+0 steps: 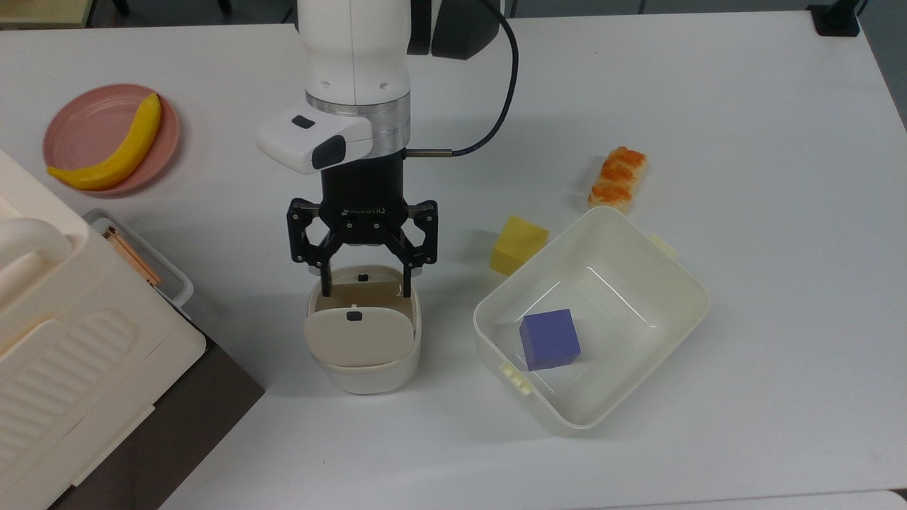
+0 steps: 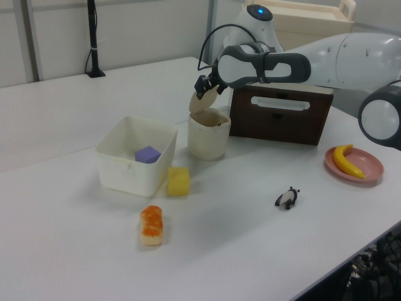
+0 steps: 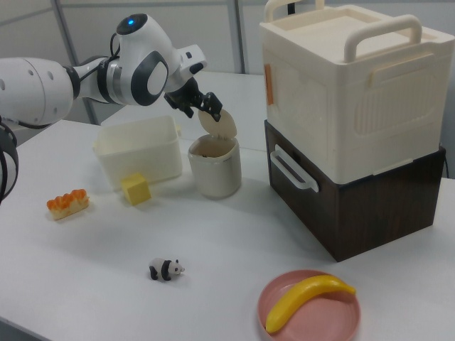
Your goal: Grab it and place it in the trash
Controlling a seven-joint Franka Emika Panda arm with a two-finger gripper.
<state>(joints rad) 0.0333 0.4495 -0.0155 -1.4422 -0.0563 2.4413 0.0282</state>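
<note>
White table (image 1: 708, 106); hand (image 1: 365, 290) spread wide above trash (image 1: 368, 368).

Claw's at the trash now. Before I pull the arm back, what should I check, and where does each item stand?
1. Claw open: ok. The fingers are spread with nothing between them.
2. Claw above the trash opening: ok.
3. Paper ball inside the trash: cannot tell, the interior is shadowed.
4. Swing lid away from the fingers: cannot tell. It stands tilted up right beside the claw in the left view.
5. Neighbours out of the retreat path: ok. The square tub and the yellow block sit apart, to the top view's right.
</note>
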